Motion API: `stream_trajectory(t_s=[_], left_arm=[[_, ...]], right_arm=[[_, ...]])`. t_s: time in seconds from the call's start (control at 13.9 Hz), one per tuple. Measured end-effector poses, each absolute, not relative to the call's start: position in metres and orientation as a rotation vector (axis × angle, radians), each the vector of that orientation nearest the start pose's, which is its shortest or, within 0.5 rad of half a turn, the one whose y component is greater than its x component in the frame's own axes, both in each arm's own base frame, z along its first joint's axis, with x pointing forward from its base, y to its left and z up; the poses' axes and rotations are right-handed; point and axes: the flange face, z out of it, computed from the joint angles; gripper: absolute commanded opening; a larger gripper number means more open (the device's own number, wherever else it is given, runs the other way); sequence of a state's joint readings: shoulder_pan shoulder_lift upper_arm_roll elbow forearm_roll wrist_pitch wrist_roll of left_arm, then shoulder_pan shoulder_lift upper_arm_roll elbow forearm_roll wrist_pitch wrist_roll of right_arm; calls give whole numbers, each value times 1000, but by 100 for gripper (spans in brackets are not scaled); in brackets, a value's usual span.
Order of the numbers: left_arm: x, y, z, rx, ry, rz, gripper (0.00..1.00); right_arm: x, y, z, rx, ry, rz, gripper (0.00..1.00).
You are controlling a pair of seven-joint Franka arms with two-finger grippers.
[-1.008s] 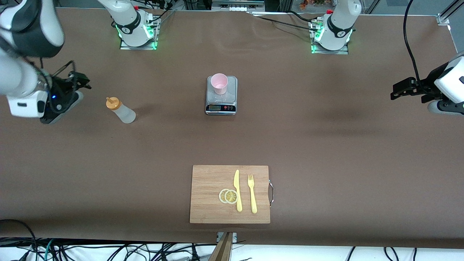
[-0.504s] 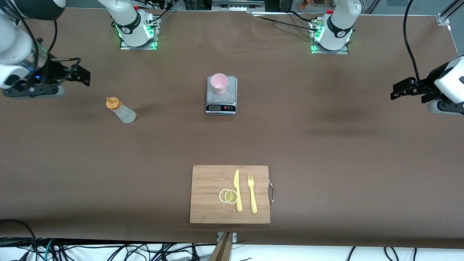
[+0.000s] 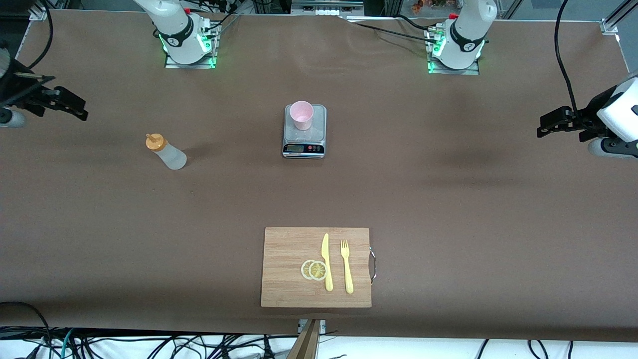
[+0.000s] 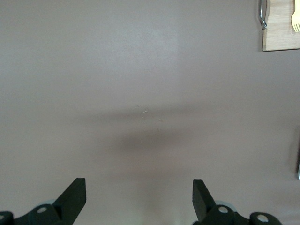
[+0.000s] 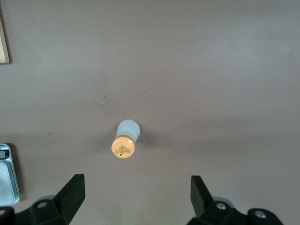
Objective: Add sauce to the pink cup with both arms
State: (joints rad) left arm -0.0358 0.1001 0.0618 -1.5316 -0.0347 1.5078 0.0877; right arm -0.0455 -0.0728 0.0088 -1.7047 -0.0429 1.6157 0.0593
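You see most of each arm cut off at the frame's edges. The brown surface (image 3: 448, 199) lies bare and wide between things. The cutting board (image 3: 289, 267) sits at the edge nearest the front camera, only its corner showing in the wrist views. The scale (image 3: 304, 137) carries the pink cup (image 3: 302, 115). The right hand (image 3: 62, 102) hangs open over the right arm's end, the sauce (image 3: 166, 151) standing apart from it, toward the scale. The left hand (image 3: 551, 123) waits open over bare surface at the left arm's end.
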Motion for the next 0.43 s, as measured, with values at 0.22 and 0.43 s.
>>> stream_trajectory(t_s=[0.22,0.43], left_arm=[[576,9,581,-3170,98,193,100],[576,9,581,-3170,98,193,100]], right_arm=[[533,-32,613,-3171,193,1,100],[543,-31,610,-3167,197,-65,100]])
